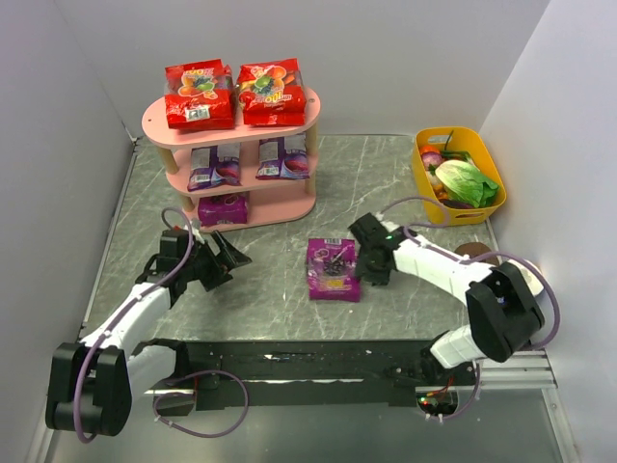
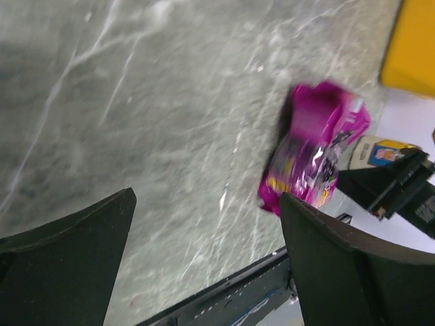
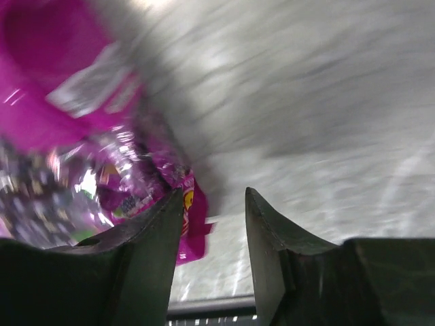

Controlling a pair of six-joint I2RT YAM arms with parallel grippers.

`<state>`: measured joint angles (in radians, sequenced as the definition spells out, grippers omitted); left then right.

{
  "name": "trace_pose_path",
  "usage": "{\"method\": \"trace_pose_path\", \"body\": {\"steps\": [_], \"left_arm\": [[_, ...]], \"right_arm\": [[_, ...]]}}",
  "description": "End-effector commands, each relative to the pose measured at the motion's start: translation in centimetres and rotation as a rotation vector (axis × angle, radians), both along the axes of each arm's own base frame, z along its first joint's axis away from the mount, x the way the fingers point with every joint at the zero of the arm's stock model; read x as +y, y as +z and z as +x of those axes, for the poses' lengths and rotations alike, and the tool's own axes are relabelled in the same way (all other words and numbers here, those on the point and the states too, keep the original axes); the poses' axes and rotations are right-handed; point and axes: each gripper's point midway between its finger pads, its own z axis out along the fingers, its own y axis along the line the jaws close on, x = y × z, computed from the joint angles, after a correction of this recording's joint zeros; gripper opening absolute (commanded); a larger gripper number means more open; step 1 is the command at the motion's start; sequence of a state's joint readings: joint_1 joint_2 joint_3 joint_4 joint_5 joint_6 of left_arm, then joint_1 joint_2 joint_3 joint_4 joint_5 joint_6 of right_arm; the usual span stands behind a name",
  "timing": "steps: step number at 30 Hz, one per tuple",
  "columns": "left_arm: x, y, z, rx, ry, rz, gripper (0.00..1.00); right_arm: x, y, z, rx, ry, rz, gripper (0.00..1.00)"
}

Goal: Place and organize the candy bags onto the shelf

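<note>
Though no print on any candy bag (image 1: 271, 93) reads clearly, they number six: nearest, the left hand (image 1: 224, 260) gapes wide and empty, the right hand (image 1: 371, 268) stands narrowed beside a magenta grape bag (image 1: 333, 270) lying on the tabletop (image 1: 405, 193), gripping nothing I can see; beyond, the shelf (image 1: 289, 207) carries one magenta bag (image 1: 223, 208) low, two blue-violet bags (image 1: 214, 166) midway, two red bags (image 1: 200, 95) on top.

Left fingers (image 2: 68, 261) wide, right fingers (image 3: 146, 261) narrow
</note>
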<state>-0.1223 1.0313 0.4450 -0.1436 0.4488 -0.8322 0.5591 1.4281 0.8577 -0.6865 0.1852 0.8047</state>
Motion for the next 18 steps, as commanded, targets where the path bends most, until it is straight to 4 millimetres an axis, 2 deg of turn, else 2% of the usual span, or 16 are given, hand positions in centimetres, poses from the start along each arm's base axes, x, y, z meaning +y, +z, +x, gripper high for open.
{"method": "trace_pose_path", "body": {"steps": [1, 3, 5, 7, 9, 12, 18], "left_arm": [[0.1, -1.0, -1.5, 0.062, 0.002, 0.007, 0.92], [0.2, -1.1, -1.7, 0.075, 0.012, 0.018, 0.91], [0.7, -1.6, -2.2, 0.109, 0.026, 0.041, 0.89], [0.9, -1.5, -2.3, 0.113, 0.034, 0.052, 0.89], [0.9, -1.4, -2.5, 0.111, 0.040, 0.051, 0.88], [0.4, -1.1, -2.5, 0.095, 0.034, 0.013, 0.87], [-1.7, 0.2, -2.0, 0.028, 0.005, -0.084, 0.87]], "right_arm": [[7.5, 1.5, -1.0, 0.011, 0.210, 0.172, 0.49], [10.5, 2.9, -1.3, 0.010, 0.277, 0.251, 0.49], [11.4, 4.1, -0.8, -0.013, 0.295, 0.265, 0.50], [10.5, 4.6, -0.6, -0.022, 0.277, 0.225, 0.52], [9.3, 5.7, 0.4, -0.077, 0.251, 0.168, 0.53], [9.2, 7.0, 1.3, -0.135, 0.250, 0.163, 0.54], [9.5, 7.8, 4.4, -0.200, 0.259, 0.166, 0.56]]}}
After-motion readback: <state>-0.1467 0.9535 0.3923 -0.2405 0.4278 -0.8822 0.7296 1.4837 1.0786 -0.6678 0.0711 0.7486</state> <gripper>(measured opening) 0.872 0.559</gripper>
